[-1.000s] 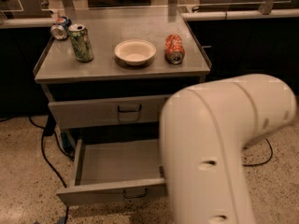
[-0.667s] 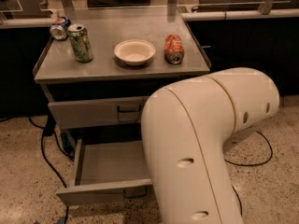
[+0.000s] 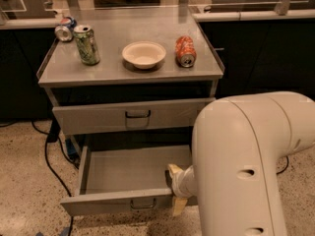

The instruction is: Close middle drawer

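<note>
pale gripper [image 3: 174, 188] at the pulled-out wide grey metal middle drawer [image 3: 123, 173] front panel, fingers [image 3: 172, 170] spread astride it.

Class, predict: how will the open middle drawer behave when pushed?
The drawer looks like rigid metal, so it probably won't flex. Nothing shows inside, so it likely slides lightly. The gripper at its front sits right of centre, so it might skew.

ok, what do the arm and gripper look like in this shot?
The arm is a bulky, rounded, smooth off-white shell with a few small dark oval recesses. No cables or markings show. The gripper is much smaller, white with pale yellowish parts, and sits at the right end of the middle drawer front panel.
</note>
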Motion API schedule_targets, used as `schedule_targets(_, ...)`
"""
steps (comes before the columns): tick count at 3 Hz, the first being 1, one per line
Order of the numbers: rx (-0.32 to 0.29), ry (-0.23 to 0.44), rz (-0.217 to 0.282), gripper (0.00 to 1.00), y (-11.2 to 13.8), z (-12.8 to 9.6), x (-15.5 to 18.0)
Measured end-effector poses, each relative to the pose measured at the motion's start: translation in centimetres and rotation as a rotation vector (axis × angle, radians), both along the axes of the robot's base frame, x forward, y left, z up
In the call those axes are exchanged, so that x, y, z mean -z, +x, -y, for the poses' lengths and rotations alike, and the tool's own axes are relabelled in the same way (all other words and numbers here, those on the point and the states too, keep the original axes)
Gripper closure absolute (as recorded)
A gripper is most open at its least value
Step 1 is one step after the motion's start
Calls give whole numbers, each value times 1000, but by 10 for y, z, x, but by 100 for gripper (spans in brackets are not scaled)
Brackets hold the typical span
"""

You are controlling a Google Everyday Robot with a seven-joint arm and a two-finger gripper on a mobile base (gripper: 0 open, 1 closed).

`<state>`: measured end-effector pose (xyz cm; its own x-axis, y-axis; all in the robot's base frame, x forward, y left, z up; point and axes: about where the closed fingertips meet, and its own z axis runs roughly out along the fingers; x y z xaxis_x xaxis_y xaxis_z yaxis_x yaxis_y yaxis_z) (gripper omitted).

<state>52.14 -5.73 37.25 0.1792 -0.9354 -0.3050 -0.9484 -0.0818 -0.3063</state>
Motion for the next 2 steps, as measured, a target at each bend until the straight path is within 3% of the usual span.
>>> schedule_targets(2,9,24,-4,0,-5,-1,-2)
